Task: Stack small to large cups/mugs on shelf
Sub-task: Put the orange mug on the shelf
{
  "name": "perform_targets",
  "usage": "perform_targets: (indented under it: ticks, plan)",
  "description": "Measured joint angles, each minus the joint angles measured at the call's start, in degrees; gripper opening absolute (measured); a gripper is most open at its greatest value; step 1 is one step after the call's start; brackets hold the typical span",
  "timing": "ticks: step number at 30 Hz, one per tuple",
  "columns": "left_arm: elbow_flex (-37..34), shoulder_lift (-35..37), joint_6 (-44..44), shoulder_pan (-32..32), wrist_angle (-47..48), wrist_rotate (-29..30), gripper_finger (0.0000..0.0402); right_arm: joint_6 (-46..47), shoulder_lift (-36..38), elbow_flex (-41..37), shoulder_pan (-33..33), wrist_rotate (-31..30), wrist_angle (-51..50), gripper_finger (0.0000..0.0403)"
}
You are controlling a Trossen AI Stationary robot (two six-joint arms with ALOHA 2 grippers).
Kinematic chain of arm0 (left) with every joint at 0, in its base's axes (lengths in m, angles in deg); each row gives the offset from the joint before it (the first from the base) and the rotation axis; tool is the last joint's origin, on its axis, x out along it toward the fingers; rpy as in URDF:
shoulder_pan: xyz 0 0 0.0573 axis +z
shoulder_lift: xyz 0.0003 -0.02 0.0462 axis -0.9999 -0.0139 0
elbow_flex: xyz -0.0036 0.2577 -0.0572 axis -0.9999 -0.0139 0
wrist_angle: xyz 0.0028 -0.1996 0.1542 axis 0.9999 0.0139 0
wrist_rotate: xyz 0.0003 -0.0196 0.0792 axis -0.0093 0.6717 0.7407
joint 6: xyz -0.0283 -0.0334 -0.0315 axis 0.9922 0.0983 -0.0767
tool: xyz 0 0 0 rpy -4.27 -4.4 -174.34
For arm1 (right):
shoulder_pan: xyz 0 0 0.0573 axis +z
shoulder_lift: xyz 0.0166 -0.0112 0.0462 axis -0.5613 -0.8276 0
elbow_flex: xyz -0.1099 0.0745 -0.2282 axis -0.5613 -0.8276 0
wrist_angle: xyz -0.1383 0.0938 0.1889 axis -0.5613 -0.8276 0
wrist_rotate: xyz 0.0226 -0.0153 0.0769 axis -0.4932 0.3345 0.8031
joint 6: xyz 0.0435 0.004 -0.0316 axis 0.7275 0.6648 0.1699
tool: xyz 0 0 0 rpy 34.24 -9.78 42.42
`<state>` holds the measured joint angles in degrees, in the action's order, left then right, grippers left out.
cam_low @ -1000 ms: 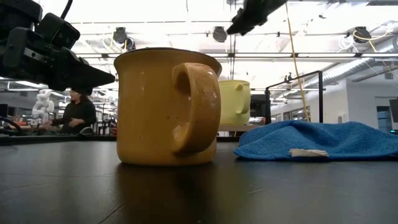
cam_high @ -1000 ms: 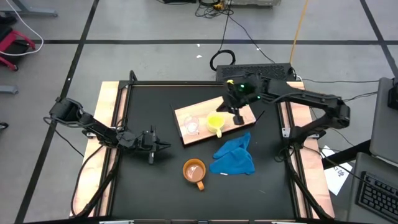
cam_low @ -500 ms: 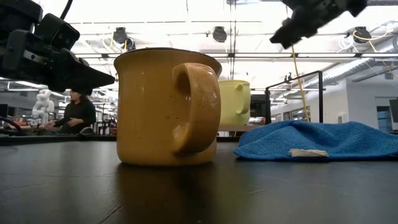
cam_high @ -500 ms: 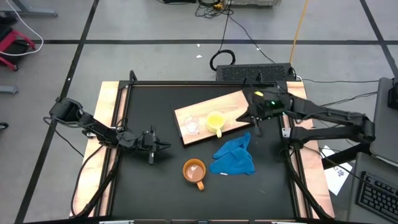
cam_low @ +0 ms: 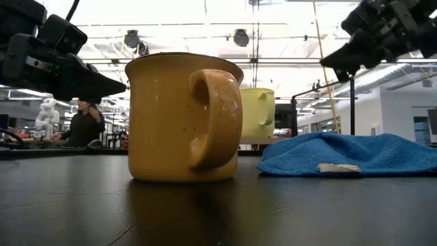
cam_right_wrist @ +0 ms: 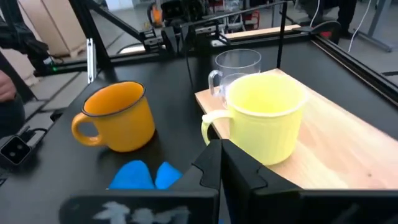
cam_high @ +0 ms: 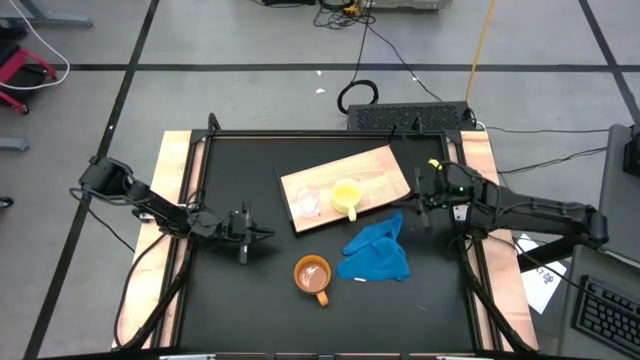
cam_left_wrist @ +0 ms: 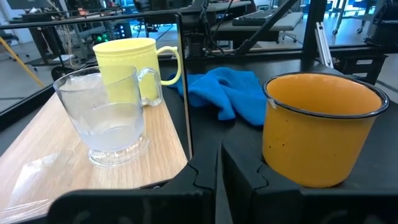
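The clear glass cup (cam_high: 307, 203) and the yellow mug (cam_high: 346, 196) stand upright side by side on the wooden board (cam_high: 375, 168), the mug's handle toward the table's near edge. The orange mug (cam_high: 312, 276) stands upright on the black table, nearer the front edge. My right gripper (cam_high: 418, 197) is shut and empty, hanging just past the board's right end, above the table. Its wrist view shows the yellow mug (cam_right_wrist: 267, 117), the glass (cam_right_wrist: 236, 65) and the orange mug (cam_right_wrist: 121, 115). My left gripper (cam_high: 266, 235) is shut and empty, low at the table's left.
A crumpled blue cloth (cam_high: 376, 251) lies on the table between the board and the orange mug's right. Black frame rails (cam_high: 200, 200) run along the table's sides. A person (cam_low: 85, 123) sits far behind the table.
My right gripper has drawn back from over the board beside the yellow mug, toward the table's right edge and a little toward the near edge, and has come lower. The mugs, glass and cloth have stayed where they were.
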<state>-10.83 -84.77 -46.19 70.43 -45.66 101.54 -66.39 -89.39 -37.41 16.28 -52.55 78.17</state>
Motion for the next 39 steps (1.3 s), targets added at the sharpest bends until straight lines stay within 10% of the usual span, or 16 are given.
perform_targets:
  ticks: [27, 39]
  plan:
    - [0.0, 0.0, 0.0, 0.0, -0.1, 0.5, 0.0026, 6.6, 3.9, -16.3, 0.3, 2.1, 20.2, 0.0000]
    - [0.0, 0.0, -0.2, 0.0, -0.3, -1.5, 0.0026, 8.1, 3.9, -16.3, 13.5, 1.7, 24.6, 0.0000]
